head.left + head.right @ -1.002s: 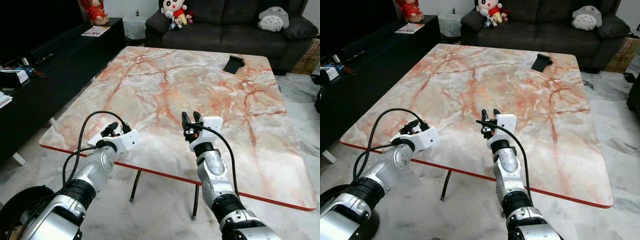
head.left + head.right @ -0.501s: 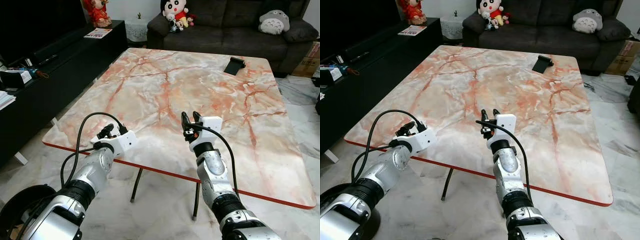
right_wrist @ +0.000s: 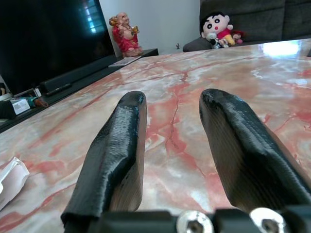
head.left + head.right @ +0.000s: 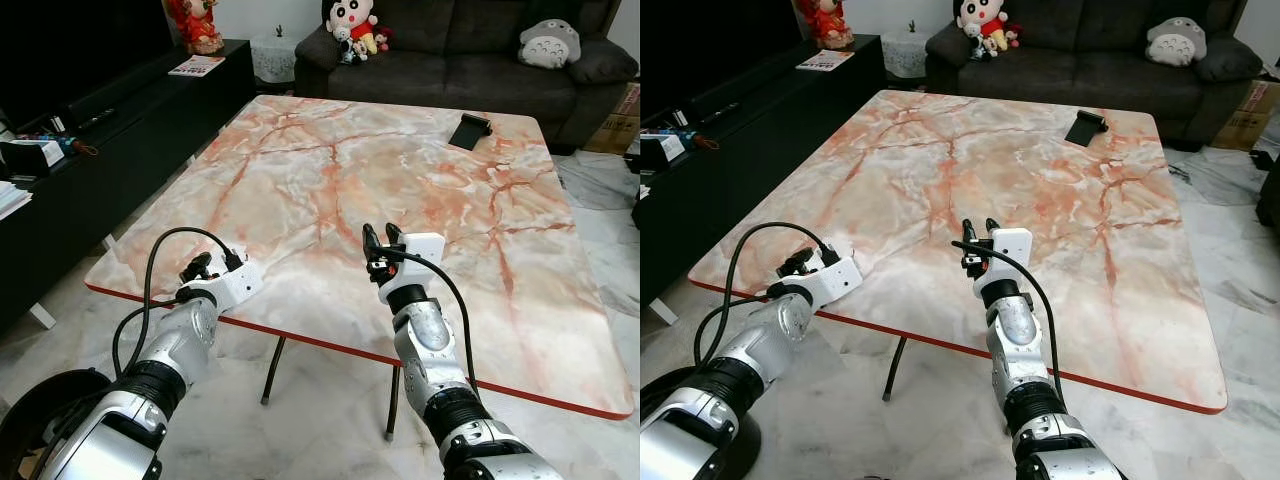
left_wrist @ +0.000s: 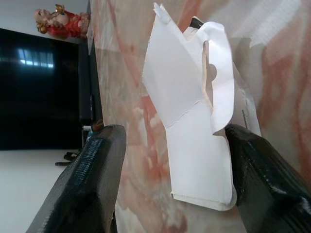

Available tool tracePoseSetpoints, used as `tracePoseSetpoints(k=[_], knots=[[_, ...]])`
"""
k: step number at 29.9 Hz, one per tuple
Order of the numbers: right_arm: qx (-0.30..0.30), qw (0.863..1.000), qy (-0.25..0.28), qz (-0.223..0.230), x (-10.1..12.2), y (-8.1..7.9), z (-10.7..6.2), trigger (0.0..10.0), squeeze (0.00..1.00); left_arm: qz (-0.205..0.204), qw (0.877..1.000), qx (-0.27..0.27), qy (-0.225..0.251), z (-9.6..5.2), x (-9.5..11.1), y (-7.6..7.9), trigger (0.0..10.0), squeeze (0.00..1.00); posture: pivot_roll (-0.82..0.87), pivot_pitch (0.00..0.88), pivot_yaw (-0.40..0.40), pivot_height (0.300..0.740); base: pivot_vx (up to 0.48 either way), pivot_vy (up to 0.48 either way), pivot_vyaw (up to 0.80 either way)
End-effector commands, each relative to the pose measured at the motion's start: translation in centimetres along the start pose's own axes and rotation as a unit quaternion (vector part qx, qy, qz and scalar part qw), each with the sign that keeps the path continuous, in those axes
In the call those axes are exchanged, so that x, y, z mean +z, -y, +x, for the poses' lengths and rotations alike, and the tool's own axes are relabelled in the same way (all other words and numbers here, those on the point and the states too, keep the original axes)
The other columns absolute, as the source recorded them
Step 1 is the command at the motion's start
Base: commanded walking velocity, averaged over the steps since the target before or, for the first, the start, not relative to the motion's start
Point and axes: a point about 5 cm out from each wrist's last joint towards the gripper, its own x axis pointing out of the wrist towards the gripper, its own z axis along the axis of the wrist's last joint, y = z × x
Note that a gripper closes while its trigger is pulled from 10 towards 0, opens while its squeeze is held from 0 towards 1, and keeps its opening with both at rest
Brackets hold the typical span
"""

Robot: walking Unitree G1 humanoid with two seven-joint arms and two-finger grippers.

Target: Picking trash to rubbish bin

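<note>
Looking from your left, you are facing a torn white paper scrap (image 5: 194, 121) that is lying flat on the marble surface (image 4: 400, 150) near its front-left corner, just ahead of the left gripper (image 4: 198, 266). Judging by its ragged, curled edges, it is feather-light, thin and floppy, so it is likely going to slide or crumple rather than resist, and a pinch on the lifted, curled edge looks safer than a scrape at the flat part. In the left wrist view the two black fingers (image 5: 90, 184) are standing wide apart, and the scrap is sitting between them and a little beyond, one edge looking close to a finger, though you cannot tell whether it is touching. Moving right, the right gripper (image 4: 377, 240) is hovering over the front middle of the surface, its fingers (image 3: 116, 150) parted and holding nothing, well apart from the scrap. A small black object (image 4: 468, 130) is resting at the far right corner.
</note>
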Motion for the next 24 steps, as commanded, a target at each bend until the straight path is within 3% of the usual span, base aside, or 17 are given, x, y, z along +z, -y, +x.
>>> tracePoseSetpoints(k=[1,3,4,5,6,24], knots=[[0.002,1.000,0.006,0.001,0.38,-0.09,0.21,10.0,0.00,-0.004,1.000,0.006,-0.013,0.07,-0.54,-0.38,10.0,0.00,0.21,0.000,0.024,0.740,0.000,0.000,0.00],[0.002,1.000,0.006,0.000,0.38,-0.08,0.21,10.0,0.00,-0.004,1.000,0.006,-0.015,0.07,-0.57,-0.33,10.0,0.00,0.21,0.000,0.024,0.740,0.000,0.000,0.00],[0.002,1.000,0.005,0.000,0.40,-0.05,0.24,10.0,0.00,-0.003,1.000,0.006,-0.015,0.10,-0.60,-0.30,2.7,0.00,0.21,0.000,0.021,0.740,0.000,0.000,0.00],[0.002,1.000,0.005,0.000,0.40,-0.05,0.24,10.0,0.00,-0.003,1.000,0.006,-0.015,0.10,-0.60,-0.30,2.7,0.00,0.21,0.000,0.021,0.740,0.000,0.000,0.00],[0.001,1.000,0.005,0.000,0.41,-0.02,0.25,10.0,0.00,-0.003,1.000,0.006,-0.016,0.11,-0.60,-0.29,0.0,0.00,0.21,0.000,0.021,0.740,0.000,0.000,0.00],[0.001,1.000,0.005,-0.001,0.42,-0.03,0.25,10.0,0.00,-0.001,1.000,0.000,-0.012,-0.03,-0.50,0.13,0.0,0.00,0.21,0.000,0.021,0.740,0.000,0.000,0.00]])
